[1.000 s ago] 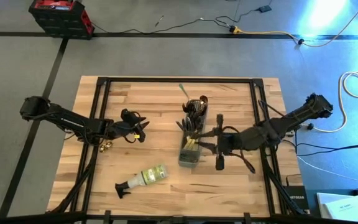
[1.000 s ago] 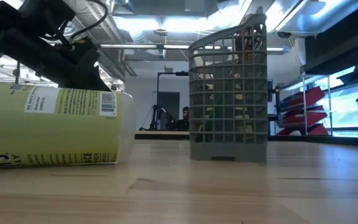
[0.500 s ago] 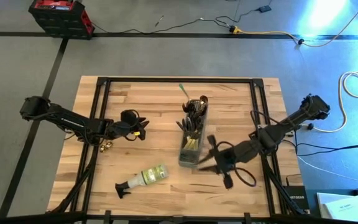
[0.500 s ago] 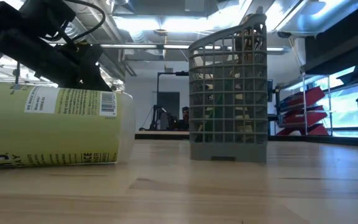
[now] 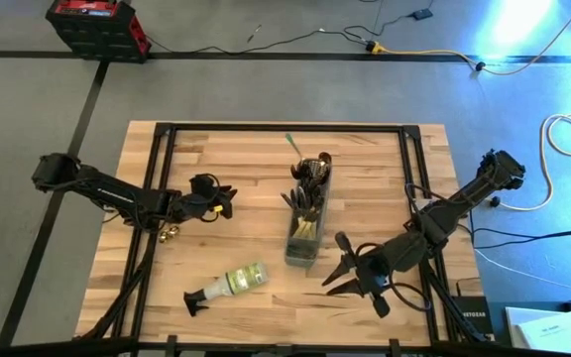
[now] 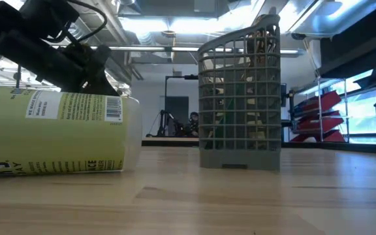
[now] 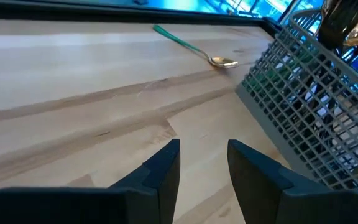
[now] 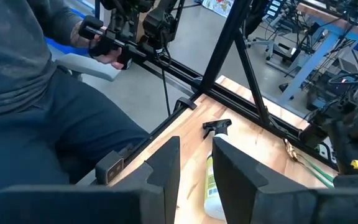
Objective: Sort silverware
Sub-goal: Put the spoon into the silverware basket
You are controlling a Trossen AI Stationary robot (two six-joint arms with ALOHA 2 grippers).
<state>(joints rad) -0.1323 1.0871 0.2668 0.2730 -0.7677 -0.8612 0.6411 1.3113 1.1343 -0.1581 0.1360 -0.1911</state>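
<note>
On the table (image 5: 216,149), one caddy (image 5: 305,223), three loose spoons (image 7: 194,48).

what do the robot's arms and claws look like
Both arms are dark, slim and jointed, with black cables looped along them. The left claw and right claw each have two flat, dark, wedge-shaped fingers. A small yellow tag sits near the left wrist.

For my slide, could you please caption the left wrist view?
Left gripper, empty, hovers over the table facing a green-handled spoon and mesh caddy.
</note>
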